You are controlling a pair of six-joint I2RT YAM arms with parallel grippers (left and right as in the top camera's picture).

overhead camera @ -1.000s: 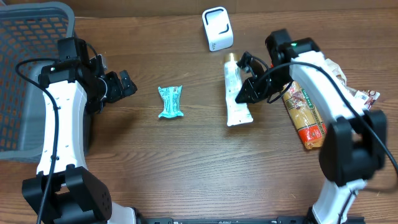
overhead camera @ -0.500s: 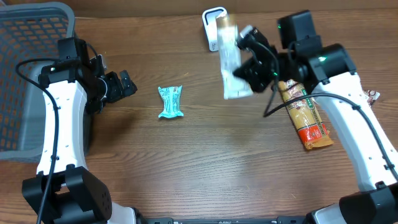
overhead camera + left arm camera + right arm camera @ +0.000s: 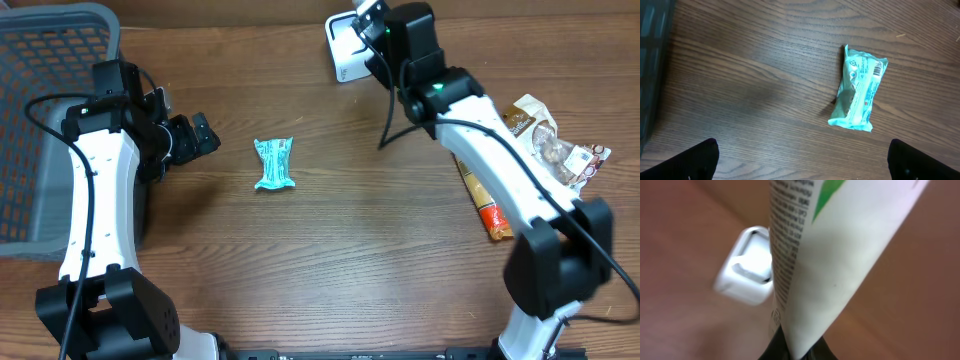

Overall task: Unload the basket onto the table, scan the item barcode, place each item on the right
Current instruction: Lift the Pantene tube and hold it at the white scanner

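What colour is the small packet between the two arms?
Teal packet, clearest in the left wrist view.

even, soft light over the wooden table [image 3: 320, 260] with faint shadows, the left wrist view sharp on a teal packet [image 3: 858, 90], the right wrist view a blurred close-up, its white scanner [image 3: 747, 265] washed out.
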